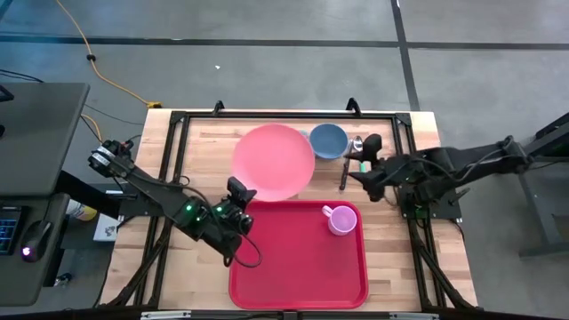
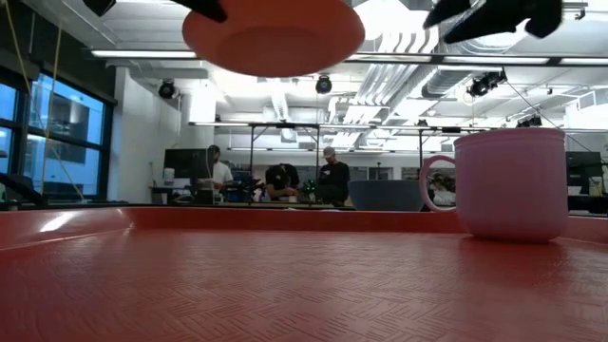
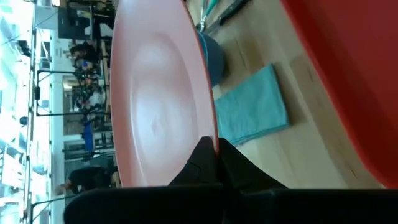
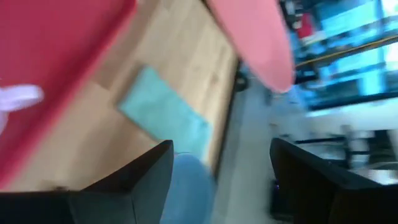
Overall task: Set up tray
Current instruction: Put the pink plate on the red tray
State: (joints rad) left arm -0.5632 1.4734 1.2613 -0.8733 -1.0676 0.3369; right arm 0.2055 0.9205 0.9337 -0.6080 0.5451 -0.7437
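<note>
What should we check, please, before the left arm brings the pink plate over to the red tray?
1. Grip on plate: the left gripper is shut on the rim of the pink plate; ok.
2. Plate clear of table: the low view shows it hanging above the tray; ok.
3. Landing space: the pink mug sits in the tray's far right corner, and the rest is bare; ok.
4. Right gripper: open, holding nothing, beside the plate above the blue bowl; ok.
5. Teal cloth: lies on the table under the plate, off the tray; ok.
6. Plate level: cannot tell.
</note>
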